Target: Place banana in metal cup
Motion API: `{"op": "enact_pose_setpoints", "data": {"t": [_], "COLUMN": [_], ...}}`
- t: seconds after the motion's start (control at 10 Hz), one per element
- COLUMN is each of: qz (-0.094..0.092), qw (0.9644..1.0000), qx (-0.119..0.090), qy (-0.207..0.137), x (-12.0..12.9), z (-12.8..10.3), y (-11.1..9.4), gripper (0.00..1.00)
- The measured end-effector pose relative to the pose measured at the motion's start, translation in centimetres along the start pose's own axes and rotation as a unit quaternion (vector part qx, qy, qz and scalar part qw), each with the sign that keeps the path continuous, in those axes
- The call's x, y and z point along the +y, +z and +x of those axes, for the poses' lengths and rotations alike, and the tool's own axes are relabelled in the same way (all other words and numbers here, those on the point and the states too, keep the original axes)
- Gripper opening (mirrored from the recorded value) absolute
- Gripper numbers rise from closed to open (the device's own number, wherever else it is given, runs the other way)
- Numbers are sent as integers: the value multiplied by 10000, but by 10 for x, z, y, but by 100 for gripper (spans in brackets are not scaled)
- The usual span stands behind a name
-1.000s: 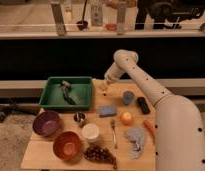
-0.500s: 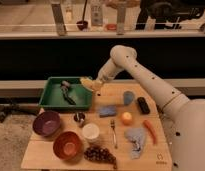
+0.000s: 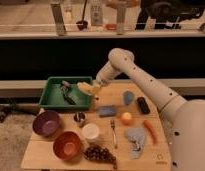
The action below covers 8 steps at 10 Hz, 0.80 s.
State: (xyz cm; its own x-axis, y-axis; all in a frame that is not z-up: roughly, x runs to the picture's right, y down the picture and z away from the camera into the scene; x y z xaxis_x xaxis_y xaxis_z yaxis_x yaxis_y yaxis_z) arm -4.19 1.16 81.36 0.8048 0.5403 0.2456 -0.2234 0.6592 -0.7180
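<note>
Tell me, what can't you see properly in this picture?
Camera view:
- Banana: one end hidden by the gripper holding it over the green tray's right edge.
- Metal cup: inside too dark to see.
- Dark things in the tray: too blurred to name.
- Robot's body: cut off at the right edge.

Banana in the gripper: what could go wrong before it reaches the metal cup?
The gripper holds the banana over the right edge of the green tray, not above the metal cup; released here, it may land in the tray. The small cup has the white cup close by, so the banana may miss.
</note>
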Motion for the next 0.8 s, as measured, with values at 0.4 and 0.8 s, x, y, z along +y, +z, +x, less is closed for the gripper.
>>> {"op": "enact_pose_setpoints", "data": {"t": [0.4, 0.8], "qz": [161, -201], "qw": [9909, 9638], "qx": [-199, -476], "qy": [-1319, -2617], "x": [38, 82], "z": [-11, -34], "y": [10, 6], "gripper": [0, 0]}}
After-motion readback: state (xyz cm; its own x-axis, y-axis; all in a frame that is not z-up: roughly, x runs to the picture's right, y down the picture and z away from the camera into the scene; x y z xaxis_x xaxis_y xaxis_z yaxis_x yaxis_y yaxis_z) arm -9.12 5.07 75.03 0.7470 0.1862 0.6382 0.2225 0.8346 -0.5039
